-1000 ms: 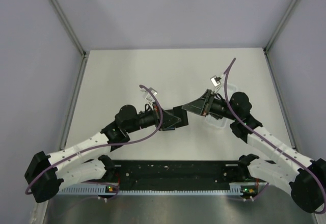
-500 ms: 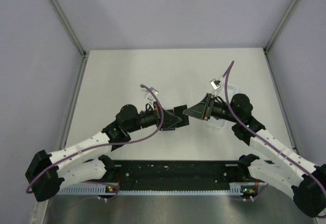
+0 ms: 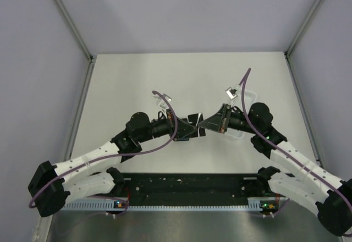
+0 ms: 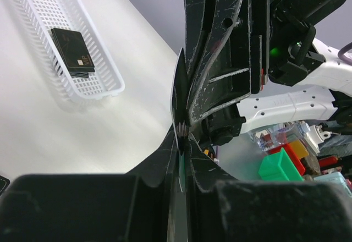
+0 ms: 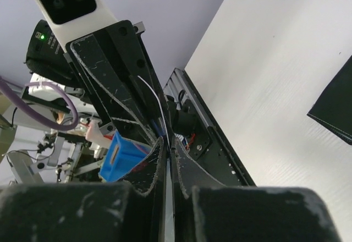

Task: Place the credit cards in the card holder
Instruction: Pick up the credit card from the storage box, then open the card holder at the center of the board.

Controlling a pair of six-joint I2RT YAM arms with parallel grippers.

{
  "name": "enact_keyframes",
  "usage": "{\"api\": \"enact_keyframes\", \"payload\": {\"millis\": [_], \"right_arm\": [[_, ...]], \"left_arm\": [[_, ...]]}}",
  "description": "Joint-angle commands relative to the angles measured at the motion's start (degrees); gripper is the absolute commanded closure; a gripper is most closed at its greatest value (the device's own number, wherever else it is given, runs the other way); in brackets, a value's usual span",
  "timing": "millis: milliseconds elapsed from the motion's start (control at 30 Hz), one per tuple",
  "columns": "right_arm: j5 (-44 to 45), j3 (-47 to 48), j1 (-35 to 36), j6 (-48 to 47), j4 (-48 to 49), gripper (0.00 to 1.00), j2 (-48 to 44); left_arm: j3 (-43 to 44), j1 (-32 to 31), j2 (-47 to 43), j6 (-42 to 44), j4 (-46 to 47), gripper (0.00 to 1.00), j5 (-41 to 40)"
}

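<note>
Table is in view from above. The left arm and right arm both reach in and meet nose to nose just left of the white basket tray. The right arm's wrist sits over the tray in the top view and hides most of it.

The tray lies flat on the table. The stack of credit cards is inside it, towards one end, dark and flat.

The card holder is up off the table, left of the tray, at the point where the two grippers meet. The left gripper is just starting to open around it. In my left wrist view a thin dark sheet stands edge-on out of the pinch.

The right gripper is closed tight, tip to tip with the left one. Something thin is pinched between its fingers. From these angles I can't tell if that's a card or a flap of the card holder.
</note>
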Motion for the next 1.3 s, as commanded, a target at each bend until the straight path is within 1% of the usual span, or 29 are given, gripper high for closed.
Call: {"api": "enact_keyframes", "payload": {"millis": [0, 133, 200, 267, 367, 433, 533, 667, 733, 800, 833, 867, 933, 967, 1000, 1033, 1067, 1200, 1267], "right_arm": [[0.9, 0.0, 1.0, -1.2, -0.2, 1.0, -1.1], [4.5, 0.7, 1.1, -3.9, -4.8, 1.0, -2.5], [6.7, 1.3, 1.1, -5.5, -7.9, 1.0, -2.9], [7.7, 1.6, 1.1, -6.6, -9.3, 1.0, -2.5], [7.8, 0.8, 1.2, -6.9, -7.5, 1.0, -1.5], [7.9, 0.2, 1.8, -6.6, -4.9, 1.0, -0.8], [9.2, 0.2, 2.6, -7.7, -4.0, 1.0, 0.0], [10.0, 0.2, 2.7, -9.1, -3.9, 1.0, 2.6], [11.2, 2.3, 3.1, -10.5, -7.2, 1.0, 5.5], [15.7, 6.4, 5.4, -13.1, -12.7, 1.0, 8.6], [19.4, 8.4, 6.8, -14.3, -16.5, 1.0, 10.5], [22.4, 11.0, 8.0, -15.0, -20.0, 1.0, 12.3], [25.1, 16.1, 9.6, -15.4, -23.6, 1.0, 18.1], [26.2, 18.2, 10.1, -14.9, -24.9, 1.0, 20.3], [27.7, 19.8, 11.1, -14.4, -26.2, 1.0, 22.8], [29.5, 21.8, 11.6, -14.4, -27.3, 1.0, 25.3], [31.8, 23.5, 12.7, -14.3, -28.6, 1.0, 27.4], [40.3, 32.0, 16.4, -13.6, -34.5, 1.0, 37.3], [42.5, 35.5, 17.5, -13.3, -37.0, 1.0, 41.4]], "left_arm": [[2.0, -0.3, 0.0, 1.3, 3.1, 0.8, 0.0], [1.1, 0.0, -2.4, 3.2, -0.5, 0.48, -4.4], [0.7, 0.4, -4.2, 4.5, -5.4, 0.36, -7.7], [0.4, 1.2, -6.4, 5.4, -9.2, 0.27, -11.1], [-0.9, 2.9, -9.1, 6.7, -14.0, 0.18, -15.1], [-1.9, 5.1, -11.0, 7.2, -16.5, 0.14, -17.3], [-3.6, 8.5, -13.3, 7.3, -19.4, 0.1, -18.7], [-4.6, 13.3, -13.9, 7.7, -22.4, 0.09, -18.7], [-4.8, 14.4, -13.4, 8.4, -23.7, 0.11, -19.0], [-5.1, 14.5, -12.7, 9.5, -23.7, 0.14, -19.6], [-5.3, 14.6, -12.4, 10.1, -23.8, 0.18, -19.7], [-5.4, 14.5, -12.0, 10.4, -23.7, 0.25, -19.7], [-5.7, 14.5, -10.5, 11.1, -23.7, 0.44, -19.2], [-5.9, 14.6, -10.0, 11.7, -23.7, 0.61, -18.7], [-6.0, 14.6, -9.0, 11.9, -23.7, 0.85, -17.9], [-6.0, 14.5, -8.6, 11.9, -23.7, 0.98, -17.8], [-6.0, 14.5, -7.7, 11.7, -23.7, 1.0, -16.8], [-7.9, 14.3, -4.4, 10.1, -20.1, 1.0, -15.4], [-9.0, 14.3, -3.6, 9.2, -17.7, 1.0, -14.9]]}}
